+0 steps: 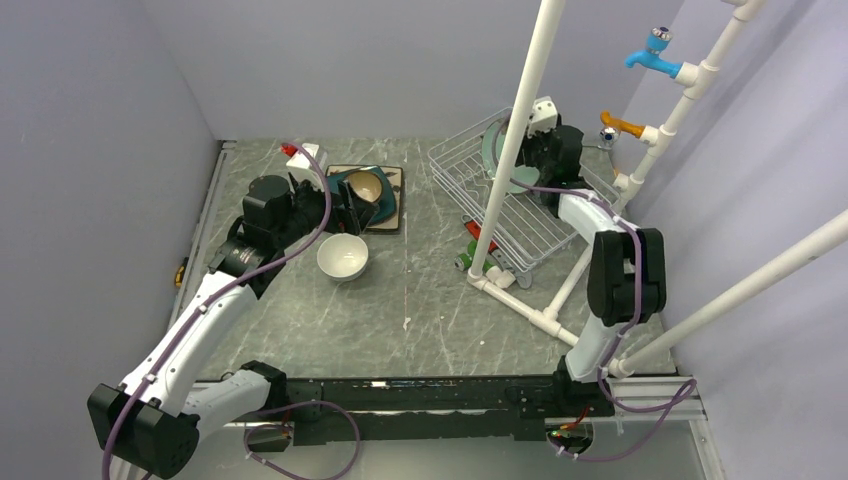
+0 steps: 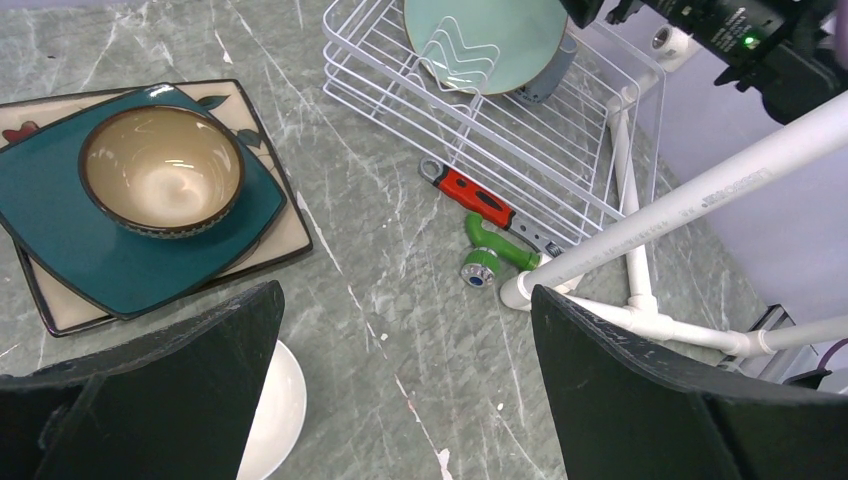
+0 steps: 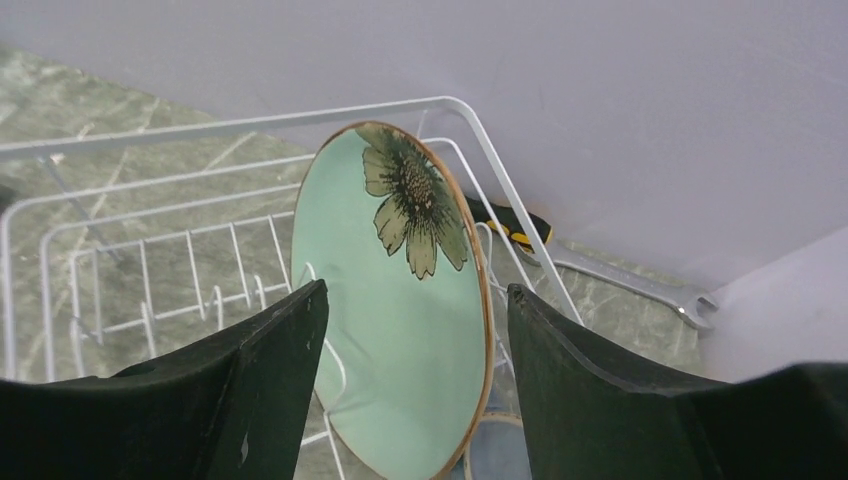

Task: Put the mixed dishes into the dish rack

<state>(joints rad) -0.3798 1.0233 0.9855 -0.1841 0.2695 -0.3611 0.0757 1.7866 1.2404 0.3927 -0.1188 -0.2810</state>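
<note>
Where the white wire dish rack (image 1: pixel 520 215) sits in the right centre of the top view, its long axis runs from upper left to lower right. One corner lies against the foot of the white pipe frame (image 1: pixel 510 140).

The cream square plate with flowers (image 2: pixel 290 235) lies flat at the left of the left wrist view, dark-rimmed. The teal square plate (image 2: pixel 90 240) is stacked on it, turned slightly so the cream corners show.

The mint-green round plate (image 3: pixel 400 330) stands on edge inside the rack at its far end. In the right wrist view its outline is a tall oval, long axis nearly vertical. It has a thin brown rim and a dark green flower printed near the top of its face. In the left wrist view it leans behind the zigzag wire tines.

The white bowl (image 1: pixel 343 256) sits upright on the table below the stack, mouth up. The brown glazed bowl (image 2: pixel 160 170) rests upright on the teal plate, tan inside with a dark lip. A small grey-white mug (image 2: pixel 552 68) is tucked just behind the round plate in the rack.

The right gripper (image 3: pixel 417 292) hangs over the rack with its jaws spread wide either side of the round plate, clamping nothing. The left gripper (image 2: pixel 405 300) is above the table near the stack, jaws likewise released and empty.

A red wrench (image 2: pixel 478 198) and a green fitting (image 2: pixel 490 250) lie beside the rack.
</note>
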